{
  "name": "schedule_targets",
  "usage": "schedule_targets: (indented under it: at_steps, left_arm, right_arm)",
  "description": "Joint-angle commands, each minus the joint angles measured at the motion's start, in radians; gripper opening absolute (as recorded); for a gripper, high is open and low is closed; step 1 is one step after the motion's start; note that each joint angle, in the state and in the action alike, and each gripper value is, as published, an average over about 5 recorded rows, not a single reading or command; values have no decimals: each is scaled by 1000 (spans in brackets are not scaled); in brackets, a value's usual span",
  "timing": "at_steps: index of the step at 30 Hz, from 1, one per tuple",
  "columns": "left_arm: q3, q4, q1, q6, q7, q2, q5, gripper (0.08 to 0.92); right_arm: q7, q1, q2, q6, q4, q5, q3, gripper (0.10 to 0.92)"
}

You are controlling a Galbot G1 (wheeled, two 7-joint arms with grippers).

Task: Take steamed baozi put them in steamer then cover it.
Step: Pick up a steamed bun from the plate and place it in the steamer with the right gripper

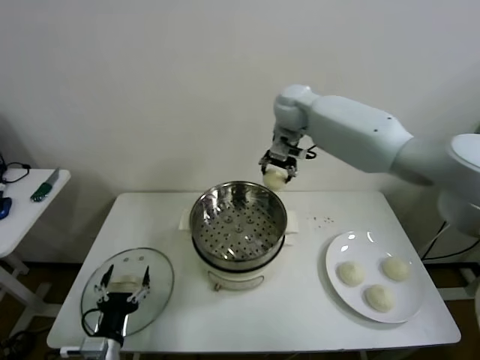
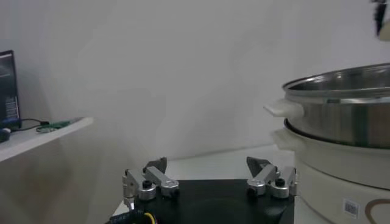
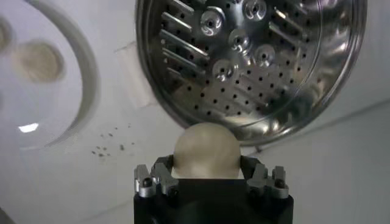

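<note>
My right gripper (image 1: 277, 174) is shut on a cream-white baozi (image 1: 276, 178) and holds it in the air just beyond the far right rim of the steamer (image 1: 238, 221). In the right wrist view the baozi (image 3: 206, 150) sits between the fingers with the steamer's perforated steel floor (image 3: 256, 61) beyond it. The steamer basket is empty. Three more baozi (image 1: 350, 272) (image 1: 395, 267) (image 1: 379, 298) lie on the white plate (image 1: 339, 248) at the right. My left gripper (image 1: 122, 289) is open and empty, low over the glass lid (image 1: 154, 271) at the front left.
A small white side table (image 1: 22, 202) with tools stands at far left. Dark crumbs (image 1: 324, 220) lie on the table between steamer and plate. The steamer's white handle (image 2: 284, 108) shows in the left wrist view, to the side of the left gripper (image 2: 207, 176).
</note>
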Motion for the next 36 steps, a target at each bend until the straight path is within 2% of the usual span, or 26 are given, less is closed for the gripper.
schedule_targets:
  at_steps: [1,9,23,29,36]
  left_arm:
    - [1,-6,-4,7,0,11,0,823]
    - [0,-7,0,7,-1,16,0,823]
    - [0,-3,4,8,-3,14,3,823]
    - [3,-4,3,9,-5,10,11,823]
    - [1,-8,5,11,-6,10,13,823]
  right_arm:
    - [19,-83,140,110,-5,-230,61,712]
    - [22,-158,174,85,-33,-247,68,713]
    - [53,-245,182,96,-70,-373,113,718]
    - [66,-255,180,81,-72,-382,121,805]
    - [43,-207,139,87,-30,-318,138,822]
